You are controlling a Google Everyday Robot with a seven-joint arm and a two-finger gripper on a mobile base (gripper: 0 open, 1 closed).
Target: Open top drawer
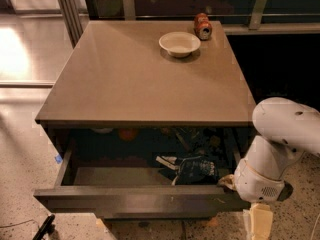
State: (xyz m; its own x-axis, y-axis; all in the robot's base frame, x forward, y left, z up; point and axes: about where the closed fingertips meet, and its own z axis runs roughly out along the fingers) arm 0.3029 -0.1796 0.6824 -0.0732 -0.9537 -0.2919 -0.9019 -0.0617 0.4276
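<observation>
One top drawer [140,200] stands pulled out, dark packet [197,168] inside. The tool [231,182] sits at its right front corner, grip state can't tell. A white bowl [179,43] and can [202,26] are on the tabletop [125,84].

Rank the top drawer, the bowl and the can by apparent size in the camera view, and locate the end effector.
1. top drawer, though nearest the camera.
2. bowl.
3. can, beside the bowl.
The end effector is at the drawer's right front corner.

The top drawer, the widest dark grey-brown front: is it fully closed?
No: the top drawer is pulled out, showing its grey interior and a dark crumpled bag, with the gripper at its right front corner.
</observation>
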